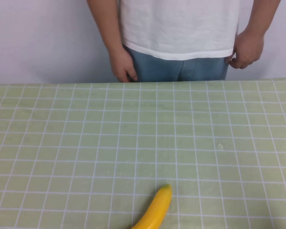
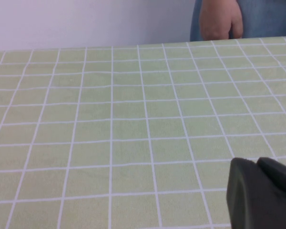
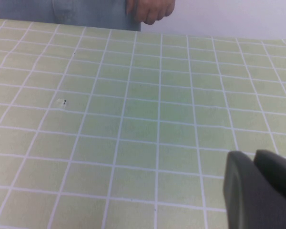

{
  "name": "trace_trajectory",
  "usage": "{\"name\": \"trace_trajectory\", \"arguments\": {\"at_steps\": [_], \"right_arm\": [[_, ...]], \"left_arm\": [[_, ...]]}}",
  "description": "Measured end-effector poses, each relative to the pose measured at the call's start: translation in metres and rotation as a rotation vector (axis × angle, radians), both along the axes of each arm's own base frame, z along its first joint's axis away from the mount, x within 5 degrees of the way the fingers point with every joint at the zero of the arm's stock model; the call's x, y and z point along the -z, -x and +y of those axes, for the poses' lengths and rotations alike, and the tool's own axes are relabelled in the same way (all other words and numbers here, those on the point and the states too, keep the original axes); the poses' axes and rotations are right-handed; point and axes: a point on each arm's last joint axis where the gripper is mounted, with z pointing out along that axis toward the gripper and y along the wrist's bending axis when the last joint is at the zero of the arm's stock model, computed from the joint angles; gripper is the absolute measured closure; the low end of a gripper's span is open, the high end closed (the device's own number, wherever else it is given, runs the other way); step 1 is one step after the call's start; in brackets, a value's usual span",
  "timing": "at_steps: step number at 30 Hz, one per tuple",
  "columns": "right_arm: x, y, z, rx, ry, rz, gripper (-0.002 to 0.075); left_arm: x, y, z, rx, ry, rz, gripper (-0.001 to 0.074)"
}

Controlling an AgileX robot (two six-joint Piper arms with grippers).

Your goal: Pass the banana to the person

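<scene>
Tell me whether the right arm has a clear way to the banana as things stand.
Probably yes. The banana lies alone at the near edge of the checked table, nothing beside or over it. The right gripper and left gripper hang over bare cloth; the person stands behind the far edge.

No readable text, labels or nos. anywhere in any view

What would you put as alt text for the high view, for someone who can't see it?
A yellow banana lies at the near edge of a green grid-patterned table, partly cut off by the frame. The person in a white T-shirt and jeans stands behind the far edge, hands at their sides. Neither the left tool nor the right tool appears in this view.
</scene>
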Motion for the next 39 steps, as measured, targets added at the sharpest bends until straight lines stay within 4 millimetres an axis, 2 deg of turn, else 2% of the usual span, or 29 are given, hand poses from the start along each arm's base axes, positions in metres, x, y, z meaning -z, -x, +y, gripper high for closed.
{"name": "trace_trajectory", "arguments": {"at_steps": [13,21,23,26,28,32,35,39], "right_arm": [[0.000,0.000,0.000,0.000,0.000,0.000,0.0734],[0.000,0.000,0.000,0.000,0.000,0.000,0.0733],[0.000,0.000,0.000,0.000,0.000,0.000,0.0733],[0.000,0.000,0.000,0.000,0.000,0.000,0.0733],[0.000,0.000,0.000,0.000,0.000,0.000,0.0733],[0.000,0.000,0.000,0.000,0.000,0.000,0.0733],[0.000,0.000,0.000,0.000,0.000,0.000,0.0734],[0.000,0.000,0.000,0.000,0.000,0.000,0.0734]], "left_arm": [[-0.001,0.000,0.000,0.001,0.002,-0.013,0.0738],[-0.015,-0.003,-0.001,0.007,0.035,-0.174,0.0738],[-0.024,-0.004,-0.002,0.007,0.075,-0.266,0.0738],[-0.047,-0.001,-0.002,0.019,0.195,-0.502,0.0738],[-0.067,0.007,-0.002,0.046,0.304,-0.712,0.0738],[-0.094,0.027,0.002,0.092,0.395,-1.071,0.0738],[-0.117,0.037,0.005,0.097,0.423,-1.167,0.0738],[-0.165,0.054,0.008,0.094,0.433,-1.166,0.0738]]}}
